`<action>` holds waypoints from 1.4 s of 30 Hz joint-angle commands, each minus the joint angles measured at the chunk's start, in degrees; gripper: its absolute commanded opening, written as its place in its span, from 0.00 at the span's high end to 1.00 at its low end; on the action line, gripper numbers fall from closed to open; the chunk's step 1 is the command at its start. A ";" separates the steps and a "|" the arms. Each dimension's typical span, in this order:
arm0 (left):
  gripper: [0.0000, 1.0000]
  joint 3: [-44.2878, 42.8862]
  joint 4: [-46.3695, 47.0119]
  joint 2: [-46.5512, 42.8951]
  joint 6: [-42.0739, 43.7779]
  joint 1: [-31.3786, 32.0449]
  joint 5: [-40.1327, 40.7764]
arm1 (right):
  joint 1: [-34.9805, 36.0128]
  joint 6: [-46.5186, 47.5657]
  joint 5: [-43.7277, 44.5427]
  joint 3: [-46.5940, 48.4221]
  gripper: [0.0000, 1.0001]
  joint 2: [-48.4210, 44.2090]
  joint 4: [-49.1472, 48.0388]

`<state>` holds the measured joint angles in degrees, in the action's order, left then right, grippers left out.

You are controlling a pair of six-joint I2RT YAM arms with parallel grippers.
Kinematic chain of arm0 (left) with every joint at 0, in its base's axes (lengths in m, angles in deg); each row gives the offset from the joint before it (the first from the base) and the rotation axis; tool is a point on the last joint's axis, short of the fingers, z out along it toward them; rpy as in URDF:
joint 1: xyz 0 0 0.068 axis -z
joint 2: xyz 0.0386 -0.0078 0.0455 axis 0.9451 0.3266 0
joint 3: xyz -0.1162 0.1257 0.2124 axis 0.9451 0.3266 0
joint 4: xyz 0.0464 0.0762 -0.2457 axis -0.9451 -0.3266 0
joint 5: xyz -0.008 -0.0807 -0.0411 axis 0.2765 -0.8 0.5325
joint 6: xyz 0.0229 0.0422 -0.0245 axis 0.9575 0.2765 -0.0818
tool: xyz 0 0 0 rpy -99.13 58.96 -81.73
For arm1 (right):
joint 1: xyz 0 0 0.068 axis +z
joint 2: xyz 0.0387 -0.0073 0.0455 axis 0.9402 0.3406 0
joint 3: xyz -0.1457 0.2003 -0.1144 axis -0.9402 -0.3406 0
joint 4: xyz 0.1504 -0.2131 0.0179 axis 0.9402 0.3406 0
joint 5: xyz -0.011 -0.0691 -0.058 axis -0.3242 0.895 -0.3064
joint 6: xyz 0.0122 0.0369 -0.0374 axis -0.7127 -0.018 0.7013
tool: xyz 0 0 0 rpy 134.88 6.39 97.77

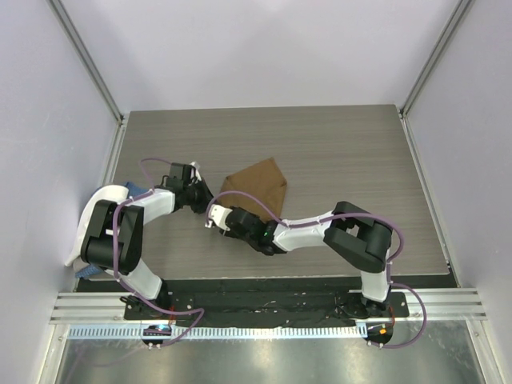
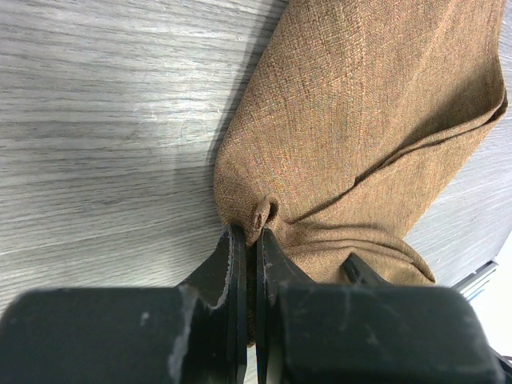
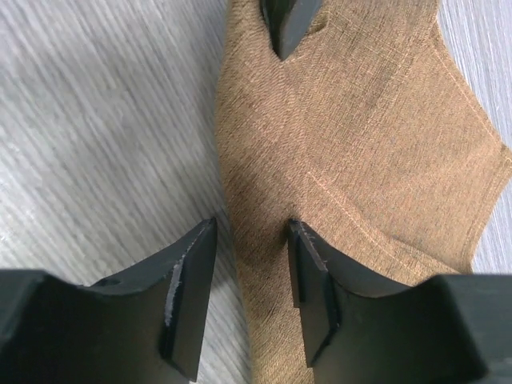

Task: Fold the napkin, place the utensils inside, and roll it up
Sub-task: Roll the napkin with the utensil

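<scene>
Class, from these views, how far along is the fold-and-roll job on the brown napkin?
Done: the napkin lies doubled over, layers showing. In hand: the left gripper pinches one corner shut; the right gripper stands open astride an edge. Left: no spoon shows in any view, so placing it and rolling remain.

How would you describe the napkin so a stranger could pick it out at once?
On the grey wood-grain table, look to the middle. There lies the napkin, a folded tan-brown cloth, one edge pinched by the left tool. It is the only brown fabric; the blue cloth sits far left.
</scene>
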<state>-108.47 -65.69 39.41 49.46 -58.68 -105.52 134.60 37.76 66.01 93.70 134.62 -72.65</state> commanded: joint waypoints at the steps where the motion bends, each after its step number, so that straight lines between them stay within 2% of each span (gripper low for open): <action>1: 1.00 -0.30 -2.07 1.25 1.87 -0.21 1.37 | -1.76 -1.76 -2.89 1.77 0.54 1.71 3.92; 4: 1.00 -0.29 -0.93 0.99 1.78 -0.21 0.23 | -3.07 -3.43 -9.38 2.47 0.62 1.88 8.83; 6: 0.96 -0.12 -0.14 0.20 1.52 -0.21 0.14 | -3.86 -4.75 -15.18 4.05 0.67 2.59 12.17; 8: 0.79 -0.21 0.30 -0.77 1.08 -0.30 1.19 | -5.09 -6.51 -21.14 4.84 0.74 3.02 15.53; 9: 0.64 -0.21 0.48 -2.16 1.08 -0.38 1.80 | -5.62 -7.12 -22.74 5.02 0.76 3.20 16.41; 10: 0.57 -0.12 0.57 -2.79 0.99 -0.39 2.42 | -6.67 -8.43 -25.98 5.20 0.81 3.20 17.89; 12: 0.46 0.49 0.74 -5.15 0.99 -0.65 4.00 | -7.99 -9.58 -32.65 5.99 0.84 3.47 19.22; 16: 0.34 2.95 1.45 -9.28 0.46 -0.74 7.52 | -10.54 -11.96 -42.87 9.23 0.89 4.69 24.49; 23: 0.30 9.71 3.73 -17.37 0.90 -0.74 12.18 | -14.76 -16.08 -56.41 12.05 0.93 5.75 27.57; 30: 0.30 18.86 16.11 -25.20 0.29 -0.74 7.97 | -18.54 -19.34 -67.48 17.85 0.94 9.08 33.54; 35: 0.30 20.98 21.40 -25.30 0.46 -0.65 6.12 | -22.32 -21.19 -75.66 20.40 0.95 13.56 34.34; 42: 0.39 21.41 25.17 -20.73 -0.33 -0.65 5.77 | -25.05 -22.95 -78.75 21.54 0.96 17.35 34.43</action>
<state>-87.35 -47.55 16.61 49.62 -59.08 -98.61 110.64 16.43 -11.10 114.58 149.20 -42.33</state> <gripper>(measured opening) 0.640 0.195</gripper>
